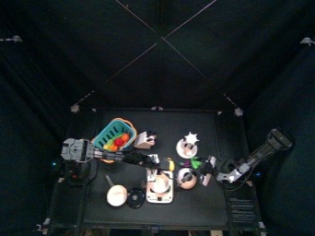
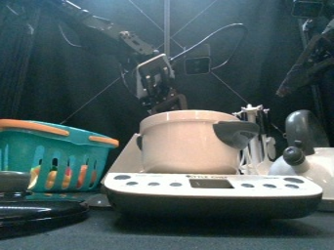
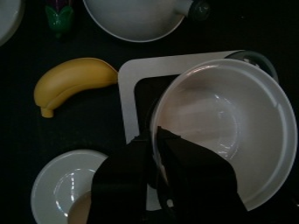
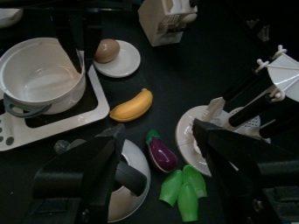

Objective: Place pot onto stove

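Rim-gripped, the cream-coloured round pot [image 3: 222,122] sat on the white flat stove [image 2: 209,187] at the table's front edge. My left gripper [image 3: 158,171] pinched the thin wall. It looked stiff, light and rather slick, so I judged the rim or dark side handle [image 2: 236,133] best. My right gripper [image 4: 158,162] hung spread, empty, toward the right edge.

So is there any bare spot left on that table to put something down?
Some. The right wrist view shows bare tabletop between the banana, the stove and the eggplant. From above, the table's front-left corner looks bare too. The middle, around the pot and plates, is crowded.
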You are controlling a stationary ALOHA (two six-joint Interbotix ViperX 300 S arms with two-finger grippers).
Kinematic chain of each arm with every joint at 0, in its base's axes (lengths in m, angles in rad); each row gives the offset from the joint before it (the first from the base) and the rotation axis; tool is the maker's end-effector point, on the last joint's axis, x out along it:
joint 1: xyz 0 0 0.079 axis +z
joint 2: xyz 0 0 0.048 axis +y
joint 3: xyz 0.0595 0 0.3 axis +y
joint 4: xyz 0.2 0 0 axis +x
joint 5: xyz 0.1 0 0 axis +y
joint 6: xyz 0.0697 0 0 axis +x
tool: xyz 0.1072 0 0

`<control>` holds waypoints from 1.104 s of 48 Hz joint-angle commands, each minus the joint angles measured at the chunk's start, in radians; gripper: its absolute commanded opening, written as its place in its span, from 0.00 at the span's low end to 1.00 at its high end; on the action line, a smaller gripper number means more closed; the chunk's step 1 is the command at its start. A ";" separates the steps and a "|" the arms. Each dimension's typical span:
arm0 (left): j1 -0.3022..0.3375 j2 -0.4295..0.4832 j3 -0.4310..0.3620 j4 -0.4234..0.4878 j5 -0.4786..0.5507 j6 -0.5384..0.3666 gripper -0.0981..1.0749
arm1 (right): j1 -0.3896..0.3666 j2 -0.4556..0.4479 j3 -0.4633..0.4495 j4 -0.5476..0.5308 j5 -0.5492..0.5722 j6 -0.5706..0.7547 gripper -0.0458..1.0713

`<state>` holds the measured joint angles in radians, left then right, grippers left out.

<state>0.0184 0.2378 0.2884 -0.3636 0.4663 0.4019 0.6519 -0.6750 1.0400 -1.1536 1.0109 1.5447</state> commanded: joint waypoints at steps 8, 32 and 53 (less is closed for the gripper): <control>0.003 -0.028 -0.017 0.002 -0.044 0.000 0.85 | -0.003 -0.002 -0.003 0.008 -0.005 0.003 0.89; 0.014 -0.103 0.031 -0.008 -0.163 0.000 0.90 | -0.018 -0.002 0.002 0.011 -0.017 0.002 0.89; 0.041 -0.167 0.104 -0.035 -0.213 -0.002 0.90 | -0.034 -0.002 0.003 0.011 -0.028 -0.003 0.89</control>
<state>0.0399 0.1197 0.3912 -0.3958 0.2562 0.4019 0.6228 -0.6734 1.0508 -1.1397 0.9848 1.5432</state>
